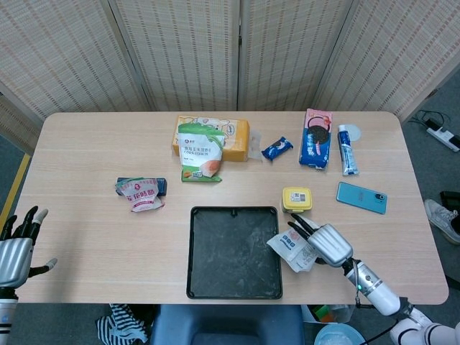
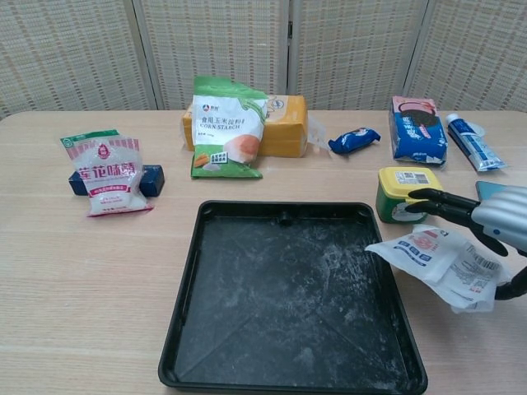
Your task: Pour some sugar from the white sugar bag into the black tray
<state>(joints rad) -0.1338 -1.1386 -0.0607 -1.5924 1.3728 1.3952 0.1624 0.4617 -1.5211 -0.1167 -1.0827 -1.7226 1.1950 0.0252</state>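
right hand [image 1: 325,243] gripped white sugar bag [image 1: 292,249], lower right of head view | bag's long axis pointed left, its end over right rim of black tray [image 1: 233,287] | left hand [image 1: 16,253] far lower left, empty, fingers apart | right far nearer.

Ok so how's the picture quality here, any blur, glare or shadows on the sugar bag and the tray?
Head view: even light, sharp; the white sugar bag casts only a faint shadow. Chest view: the bag's print is slightly soft in the right hand, and the black tray shows pale dusty streaks with little glare.
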